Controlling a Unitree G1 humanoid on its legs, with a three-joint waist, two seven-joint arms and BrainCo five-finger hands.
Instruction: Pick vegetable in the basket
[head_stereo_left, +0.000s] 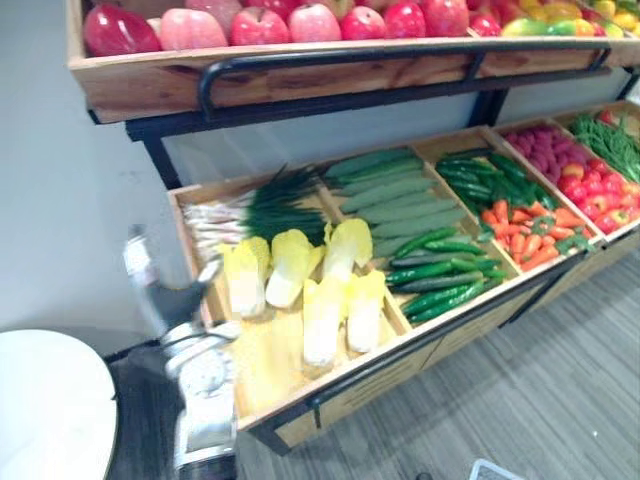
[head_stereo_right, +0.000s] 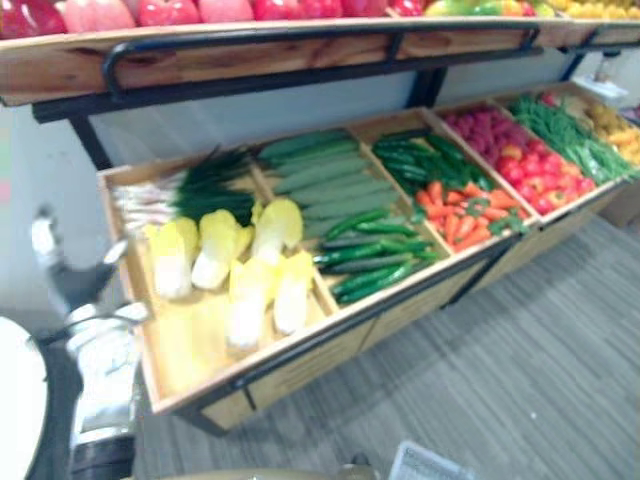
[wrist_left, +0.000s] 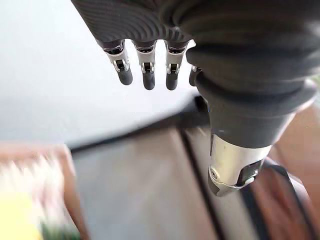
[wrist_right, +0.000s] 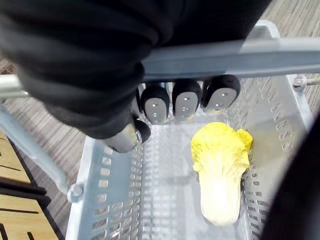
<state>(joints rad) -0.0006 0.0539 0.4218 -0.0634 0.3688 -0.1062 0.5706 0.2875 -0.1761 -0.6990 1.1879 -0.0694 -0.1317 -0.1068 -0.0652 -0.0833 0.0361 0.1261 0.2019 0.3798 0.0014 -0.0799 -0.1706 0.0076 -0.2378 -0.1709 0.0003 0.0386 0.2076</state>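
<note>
Yellow-and-white napa cabbage (wrist_right: 220, 175) lies inside the pale slotted plastic basket (wrist_right: 110, 200), whose far rim is cut off. The right hand (wrist_right: 186, 102) curls round the basket's grey bar handle (wrist_right: 250, 55), which hides its palm. The left hand (wrist_left: 146, 60) is raised empty, fingers straight, by the wooden vegetable stand (head_stereo_left: 265, 375); the produce past it is blurred.

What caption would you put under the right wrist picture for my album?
The right hand grips the handle of a pale basket with one yellow cabbage lying inside.
</note>
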